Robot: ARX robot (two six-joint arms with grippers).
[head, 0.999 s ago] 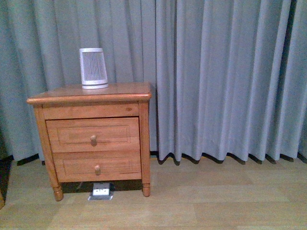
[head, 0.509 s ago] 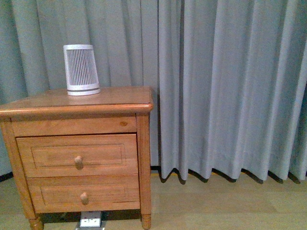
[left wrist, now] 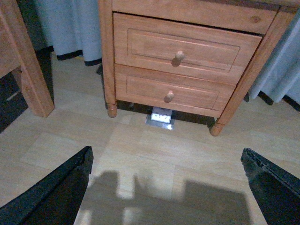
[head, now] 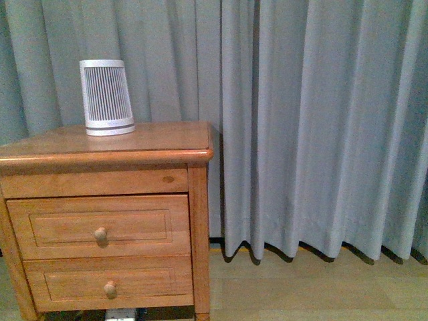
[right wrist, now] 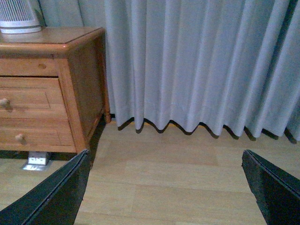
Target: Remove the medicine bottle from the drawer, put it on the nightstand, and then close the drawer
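Observation:
The orange-brown nightstand [head: 107, 144] fills the left of the front view, and its upper drawer [head: 100, 226] is pushed in, round knob [head: 100, 234] facing me. The left wrist view shows the same drawer [left wrist: 185, 49] and nightstand [left wrist: 248, 16] from lower down. My left gripper [left wrist: 166, 187] hangs open over bare floor, well short of the cabinet. In the right wrist view, my right gripper [right wrist: 164, 187] is open too, above floor to the right of the nightstand [right wrist: 82, 70]. The medicine bottle is hidden. Neither arm shows in the front view.
A tall white ribbed device [head: 105, 97] stands on the nightstand top. The shorter lower drawer [head: 110, 284] is shut. A floor socket plate [left wrist: 161, 116] lies under the cabinet. Grey curtains [head: 314, 127] hang behind. A wooden bed-frame leg [left wrist: 28, 65] stands to the cabinet's left.
The nightstand has grown larger and slid left and down in the front view, its feet leaving the frame; the camera has come closer. The drawers stay shut.

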